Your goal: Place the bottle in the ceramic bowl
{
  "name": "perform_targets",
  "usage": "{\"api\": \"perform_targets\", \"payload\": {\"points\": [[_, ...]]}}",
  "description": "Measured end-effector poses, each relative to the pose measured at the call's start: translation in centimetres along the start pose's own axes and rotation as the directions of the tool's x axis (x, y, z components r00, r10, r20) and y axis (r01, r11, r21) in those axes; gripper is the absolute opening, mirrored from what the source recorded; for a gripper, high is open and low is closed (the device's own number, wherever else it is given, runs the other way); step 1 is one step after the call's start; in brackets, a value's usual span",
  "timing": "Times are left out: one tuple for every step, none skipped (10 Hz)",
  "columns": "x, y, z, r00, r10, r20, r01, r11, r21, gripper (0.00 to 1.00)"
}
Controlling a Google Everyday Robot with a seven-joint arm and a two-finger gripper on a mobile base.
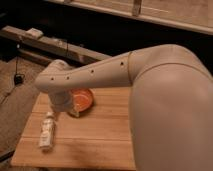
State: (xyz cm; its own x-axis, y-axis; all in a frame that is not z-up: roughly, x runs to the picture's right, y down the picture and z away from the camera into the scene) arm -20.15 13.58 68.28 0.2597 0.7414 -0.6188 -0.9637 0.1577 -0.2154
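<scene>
The ceramic bowl [83,100] sits on the wooden bench [100,142], its orange inside partly hidden by the pale robot arm [95,75] reaching across it. The claw [63,106] hangs at the arm's end, right at the bowl's left edge; whether it is open or closed cannot be told. The bottle [47,131] lies flat on the bench, left of and nearer than the bowl, just beside the claw.
</scene>
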Motion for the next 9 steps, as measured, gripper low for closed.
{"api": "perform_targets", "payload": {"points": [[-0.4,2.0,0.5,0.999,-0.038,0.001,0.038,0.999,-0.005,0.65],[-0.8,3.7,1.0,0.997,-0.072,-0.004,0.072,0.997,-0.007,0.65],[-1.5,5.1,1.8,0.995,-0.1,-0.011,0.1,0.995,-0.013,0.65],[-2.0,5.9,2.6,0.993,-0.119,-0.021,0.118,0.993,-0.012,0.65],[-2.6,6.8,3.9,0.989,-0.142,-0.038,0.142,0.99,-0.014,0.65],[-3.1,7.3,4.8,0.987,-0.155,-0.05,0.155,0.988,-0.014,0.65],[-3.4,7.8,5.6,0.984,-0.166,-0.062,0.165,0.986,-0.016,0.65],[-3.7,8.3,6.6,0.981,-0.178,-0.077,0.177,0.984,-0.015,0.65],[-3.8,8.8,7.5,0.978,-0.19,-0.089,0.189,0.982,-0.013,0.65]]}}
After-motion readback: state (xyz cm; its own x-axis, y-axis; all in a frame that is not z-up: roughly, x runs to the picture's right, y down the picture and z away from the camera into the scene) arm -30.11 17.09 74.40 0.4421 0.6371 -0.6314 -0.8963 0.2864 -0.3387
